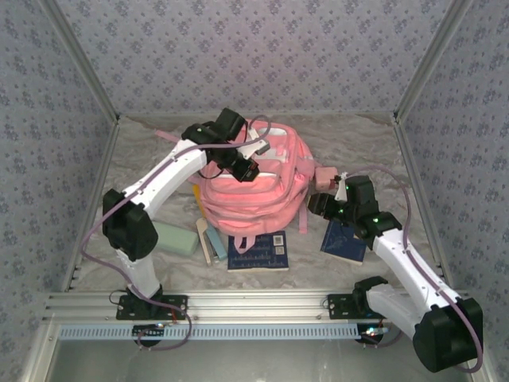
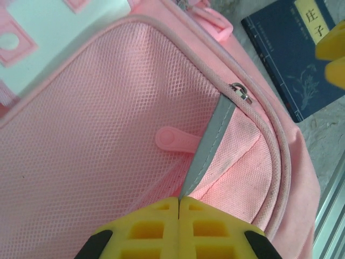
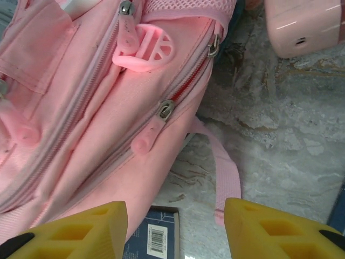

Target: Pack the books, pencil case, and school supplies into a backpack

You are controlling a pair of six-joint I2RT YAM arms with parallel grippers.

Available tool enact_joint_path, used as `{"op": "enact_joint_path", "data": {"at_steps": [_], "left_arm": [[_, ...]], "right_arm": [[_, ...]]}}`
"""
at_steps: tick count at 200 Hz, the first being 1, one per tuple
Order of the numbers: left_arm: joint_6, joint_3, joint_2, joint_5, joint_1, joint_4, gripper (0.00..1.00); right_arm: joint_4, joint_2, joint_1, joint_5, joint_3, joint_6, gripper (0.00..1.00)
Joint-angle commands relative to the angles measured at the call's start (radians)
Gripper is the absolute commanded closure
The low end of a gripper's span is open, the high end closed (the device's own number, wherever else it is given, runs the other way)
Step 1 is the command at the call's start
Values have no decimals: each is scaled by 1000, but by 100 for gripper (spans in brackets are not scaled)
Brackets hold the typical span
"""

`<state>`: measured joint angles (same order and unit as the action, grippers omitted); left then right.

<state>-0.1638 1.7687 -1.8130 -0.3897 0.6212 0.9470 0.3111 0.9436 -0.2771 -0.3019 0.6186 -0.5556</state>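
Marbled grey-and-beige tabletop set inside a three-sided booth. The back wall, left wall and right wall are papered in pale lilac with a small repeating floral print. A slanting metal post marks the back left corner. A silver aluminium rail runs along the near edge, with a pale ridged strip just in front of it.

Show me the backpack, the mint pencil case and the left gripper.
backpack (image 1: 262, 199), top view, front panel
pencil case (image 1: 176, 237), top view, its middle
left gripper (image 2: 178, 200), left wrist view, where jaws meet
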Motion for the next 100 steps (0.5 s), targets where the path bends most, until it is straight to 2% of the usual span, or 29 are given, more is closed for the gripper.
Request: {"op": "enact_joint_path", "data": {"at_steps": [1,23,60,75,90,100], "left_arm": [[-1,29,38,-56,-7,-7,100],[1,4,63,-76,-24,-28,100],[7,-35,91,-102,-38,-58,100],[4,-47,96,-105,-41,-60,100],[4,-57,103,-109,-45,-67,100],[6,-61,110,-119,-52,-73,100]], "right_arm": [[-158,-8,3,-9,-52,11,52],[-240,22,3,-10,-72,-27,68],[-338,193,18,-181,-54,-227,81],[-377,235,20,-208,-57,-276,80],[-361,248,20,-177,-54,-266,65],[-319,248,20,-142,-41,-214,61]]}}
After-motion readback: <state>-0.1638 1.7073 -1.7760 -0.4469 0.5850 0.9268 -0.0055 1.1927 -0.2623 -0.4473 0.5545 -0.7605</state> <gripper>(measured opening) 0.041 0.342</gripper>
